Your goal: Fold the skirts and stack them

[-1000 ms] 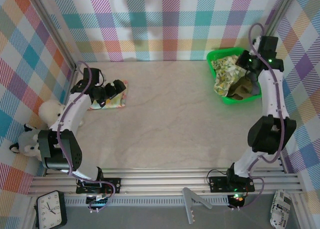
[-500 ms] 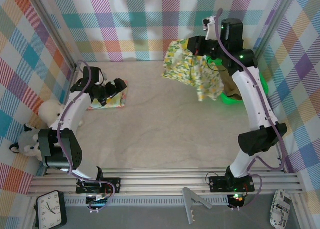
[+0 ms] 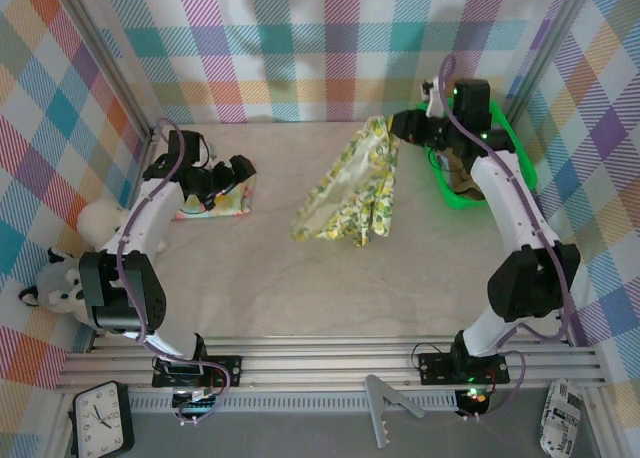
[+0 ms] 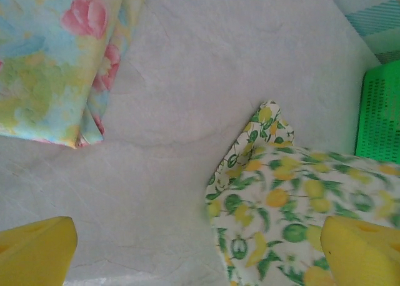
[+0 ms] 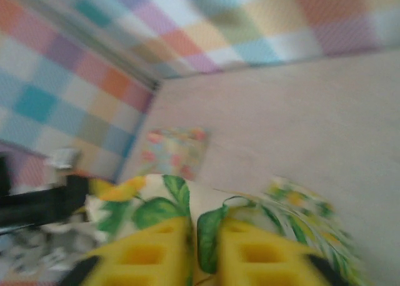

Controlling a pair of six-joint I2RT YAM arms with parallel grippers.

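The lemon-print skirt (image 3: 348,193), pinched by the right gripper (image 3: 398,128) and trailing onto the middle of the table (image 3: 300,278), should be drawn out flat before release, while the left gripper (image 3: 228,175) is held wide open by the folded pink-floral skirt (image 3: 232,204) at left.

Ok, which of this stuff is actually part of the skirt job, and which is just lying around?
Job: lemon-print skirt, folded pink-floral skirt, olive skirt, green tray.
Lying about: white plush toy, grey plush toy, clock.
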